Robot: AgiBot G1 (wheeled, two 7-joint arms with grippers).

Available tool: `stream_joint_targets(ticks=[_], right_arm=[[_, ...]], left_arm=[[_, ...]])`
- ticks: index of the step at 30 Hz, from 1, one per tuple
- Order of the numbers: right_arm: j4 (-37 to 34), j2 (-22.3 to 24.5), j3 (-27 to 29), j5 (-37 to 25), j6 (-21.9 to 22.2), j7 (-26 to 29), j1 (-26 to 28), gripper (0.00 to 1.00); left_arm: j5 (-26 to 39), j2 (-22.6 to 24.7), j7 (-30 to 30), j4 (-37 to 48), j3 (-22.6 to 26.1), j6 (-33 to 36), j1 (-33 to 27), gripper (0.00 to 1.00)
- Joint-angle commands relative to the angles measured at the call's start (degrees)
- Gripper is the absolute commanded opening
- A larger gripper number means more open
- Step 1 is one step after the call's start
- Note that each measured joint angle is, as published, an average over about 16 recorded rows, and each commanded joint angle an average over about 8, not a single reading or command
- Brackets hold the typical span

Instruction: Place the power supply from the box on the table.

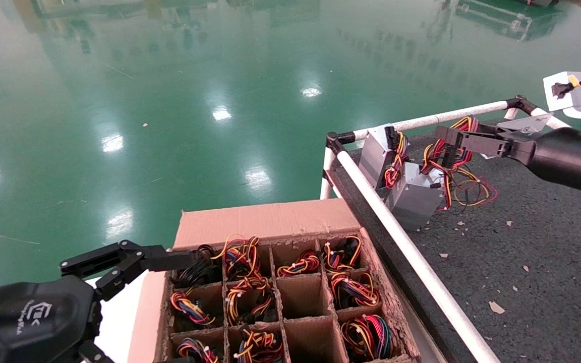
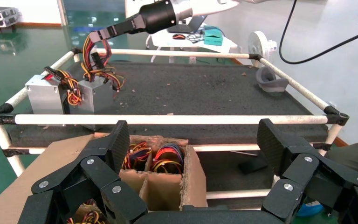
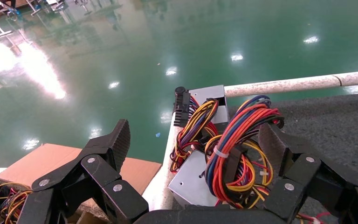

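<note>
We see the power supply [image 1: 414,199] resting on the table [image 1: 547,262] at its far left corner, with a second silver unit [image 1: 377,151] just beyond. Our right gripper [image 1: 447,138] hovers spread over its wires. The left wrist view shows both units side by side. Our left gripper [image 1: 76,269] sits spread beside the box [image 1: 265,222], whose compartments hold wire bundles.

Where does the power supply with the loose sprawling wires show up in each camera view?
Head view: power supply on the table under the right gripper.
Left wrist view: at the table's near left corner.
Right wrist view: between the open fingers.
Shared landmark: the white pipe rail.
</note>
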Motion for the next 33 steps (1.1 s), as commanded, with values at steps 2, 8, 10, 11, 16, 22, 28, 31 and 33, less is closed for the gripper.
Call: stream_joint_targets(ticks=[2,8,10,11,16,22,28,31,33], right_arm=[[-0.21,0.14,-0.08,-0.1,-0.29,-0.33,0.8,1.0],[-0.57,-0.27,-0.05,-0.03,-0.57,-0.73,2.68,1.0],[-0.73,-0.47,0.05,0.12,-0.58,-0.98,3.16,1.0],[-0.83,-0.59,0.1,0.19,-0.6,-1.15,3.35,1.0],[-1.22,-1.03,0.29,0.48,-0.64,-1.92,3.77,1.0],[0.47,-0.76,0.42,1.16,-1.26,-2.07,2.74,1.0],[7.36,0.8,0.96,3.78,-2.66,-1.3,-1.67,1.0],[11.42,1.72,1.28,5.32,-3.46,-0.83,-4.28,1.0],[14.16,2.34,1.49,6.36,-4.0,-0.51,-6.04,1.0]], left_arm=[[0.0,0.0,0.0,0.0,0.0,0.0,0.0,1.0],[0.0,0.0,0.0,0.0,0.0,0.0,0.0,1.0],[0.0,0.0,0.0,0.0,0.0,0.0,0.0,1.0],[0.0,0.0,0.0,0.0,0.0,0.0,0.0,1.0],[0.0,0.0,0.0,0.0,0.0,0.0,0.0,1.0],[-0.01,-0.01,0.0,0.02,0.0,-0.01,0.01,1.0],[-0.01,-0.01,0.0,0.02,0.0,-0.02,0.01,1.0],[-0.01,-0.01,0.0,0.02,0.0,-0.02,0.01,1.0],[-0.01,-0.01,0.0,0.02,0.0,-0.02,0.01,1.0]])
